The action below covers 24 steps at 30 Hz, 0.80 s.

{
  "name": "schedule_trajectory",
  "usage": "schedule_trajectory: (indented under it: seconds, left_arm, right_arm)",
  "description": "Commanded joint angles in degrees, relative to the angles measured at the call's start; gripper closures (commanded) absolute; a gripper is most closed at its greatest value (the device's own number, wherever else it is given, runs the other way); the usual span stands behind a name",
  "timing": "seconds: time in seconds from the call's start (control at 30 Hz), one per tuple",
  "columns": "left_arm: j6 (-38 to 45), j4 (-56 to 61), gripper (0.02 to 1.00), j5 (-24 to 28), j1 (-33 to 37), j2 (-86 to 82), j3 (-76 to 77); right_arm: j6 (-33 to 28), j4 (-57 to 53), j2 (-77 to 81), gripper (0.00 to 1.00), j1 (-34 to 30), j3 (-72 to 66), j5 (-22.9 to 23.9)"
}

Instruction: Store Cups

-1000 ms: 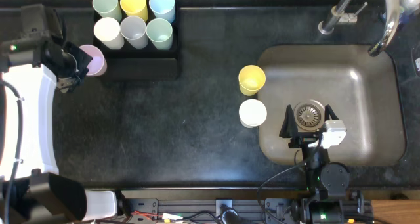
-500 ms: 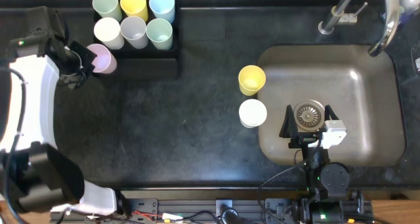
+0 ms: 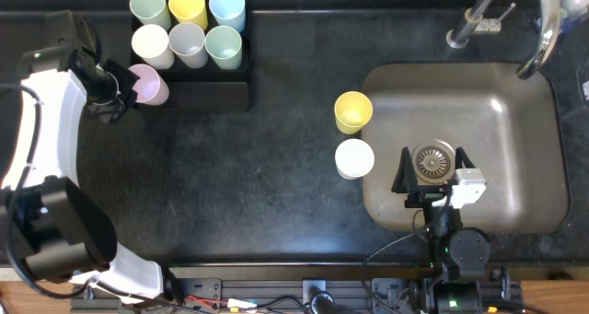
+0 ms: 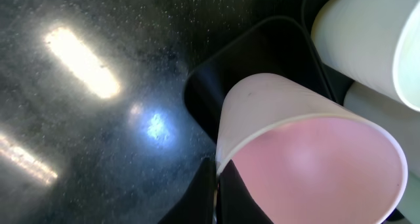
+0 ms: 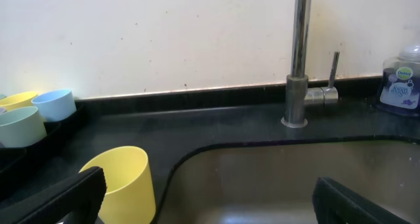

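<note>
My left gripper (image 3: 118, 86) is shut on the rim of a pink cup (image 3: 147, 84), held tilted at the left front corner of the black rack (image 3: 216, 95). In the left wrist view the pink cup (image 4: 308, 152) hangs over an empty rack slot (image 4: 259, 60), beside a white cup (image 4: 367, 40). The rack's two back rows hold several cups. A yellow cup (image 3: 352, 111) and a white cup (image 3: 354, 157) stand on the counter at the sink's left edge. My right gripper (image 3: 433, 171) is open over the sink; the yellow cup (image 5: 121, 178) is close to its left finger.
The steel sink (image 3: 515, 102) takes up the right side, with the faucet (image 3: 479, 19) behind it and a soap bottle (image 5: 400, 79) at the far right. The dark counter (image 3: 258, 194) lies open between rack and sink.
My left gripper has carried the pink cup lower and slightly right, up to the rack's left front corner. The right arm has not moved.
</note>
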Motion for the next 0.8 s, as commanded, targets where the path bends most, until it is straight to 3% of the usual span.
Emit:
schedule_trajectory:
  seconds: [0.03,0.67,0.7,0.8]
  left_arm:
    - [0.15,0.79,0.982,0.00,0.57,0.98,-0.39]
    - [0.20,0.76,0.980,-1.03,0.76,4.35,-0.39]
    - [0.20,0.76,0.812,-1.01,0.76,4.35,-0.39]
    - [0.20,0.74,0.018,-1.01,0.76,4.33,-0.39]
  right_arm:
    - [-0.39,0.26,-0.44,0.003,0.37,-0.76,-0.22]
    - [-0.39,0.26,-0.44,0.003,0.37,-0.76,-0.22]
    - [-0.39,0.28,-0.44,0.003,0.37,-0.76,-0.20]
    - [-0.39,0.28,-0.44,0.005,0.37,-0.76,-0.22]
